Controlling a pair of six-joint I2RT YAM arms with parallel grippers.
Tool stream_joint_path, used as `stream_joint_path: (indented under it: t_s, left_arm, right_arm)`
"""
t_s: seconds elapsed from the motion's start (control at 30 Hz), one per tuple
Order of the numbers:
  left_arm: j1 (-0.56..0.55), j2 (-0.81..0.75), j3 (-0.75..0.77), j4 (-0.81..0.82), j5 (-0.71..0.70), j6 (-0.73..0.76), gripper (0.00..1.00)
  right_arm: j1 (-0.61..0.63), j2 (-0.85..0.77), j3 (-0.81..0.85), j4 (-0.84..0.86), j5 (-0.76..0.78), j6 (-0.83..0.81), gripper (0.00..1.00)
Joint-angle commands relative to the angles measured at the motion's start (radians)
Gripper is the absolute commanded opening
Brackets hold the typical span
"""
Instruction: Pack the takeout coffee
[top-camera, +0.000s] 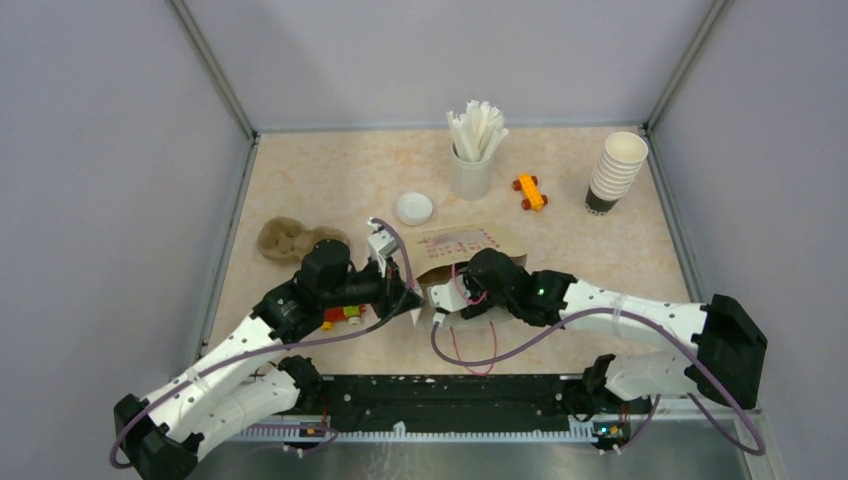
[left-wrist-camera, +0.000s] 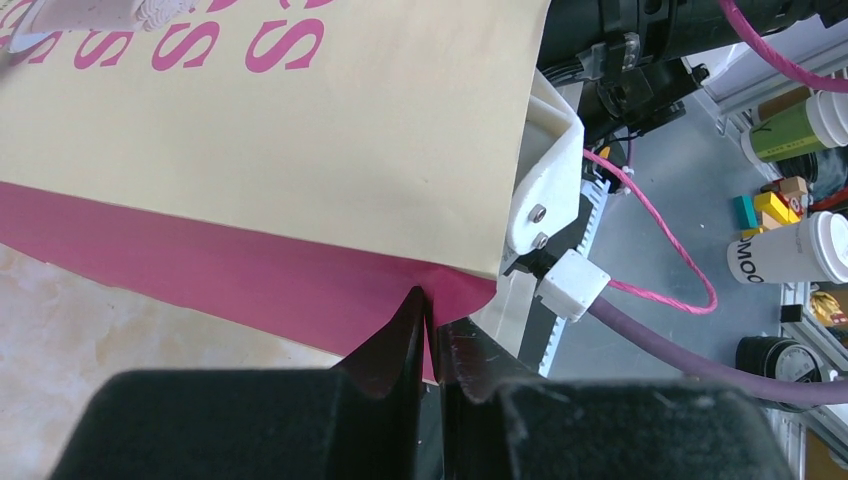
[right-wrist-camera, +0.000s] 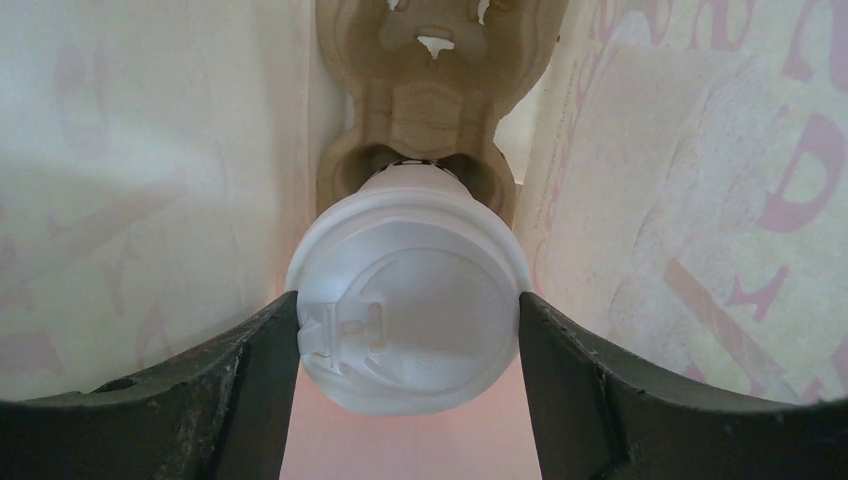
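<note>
The takeout coffee (right-wrist-camera: 405, 320), a white cup with a white lid, shows in the right wrist view. It stands in a pocket of a brown moulded tray (right-wrist-camera: 430, 90) inside a paper bag (top-camera: 462, 248). My right gripper (right-wrist-camera: 408, 305) is inside the bag, and its dark fingers (right-wrist-camera: 250, 370) press both sides of the lid. The bag's printed walls rise on either side. My left gripper (left-wrist-camera: 432, 310) is shut on the bag's pink side at the top rim, by its corner. From above, the cup is hidden by the bag and the right wrist.
At the back stand a holder of white sticks (top-camera: 473, 150) and a stack of paper cups (top-camera: 617, 170). A loose white lid (top-camera: 413, 208), an orange toy (top-camera: 530, 191), a brown moulded tray (top-camera: 285, 240) and a small coloured toy (top-camera: 345, 315) lie about the bag.
</note>
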Motion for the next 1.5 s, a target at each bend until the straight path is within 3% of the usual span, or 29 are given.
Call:
stream_joint_path:
  t_s: [0.0,1.1,1.47]
  left_arm:
    - [-0.001,0.003,0.037,0.059,0.000,0.001,0.13]
    - [-0.001,0.006,0.065,0.043,-0.014,-0.038,0.13]
    - [-0.001,0.009,0.068,0.052,-0.019,-0.043,0.13]
  right_arm:
    - [-0.020,-0.007,-0.027,0.015,-0.053,0.013,0.51]
    - [-0.058,-0.001,-0.066,0.050,-0.093,0.019,0.50]
    - [-0.058,-0.018,-0.003,-0.004,-0.099,0.036,0.57]
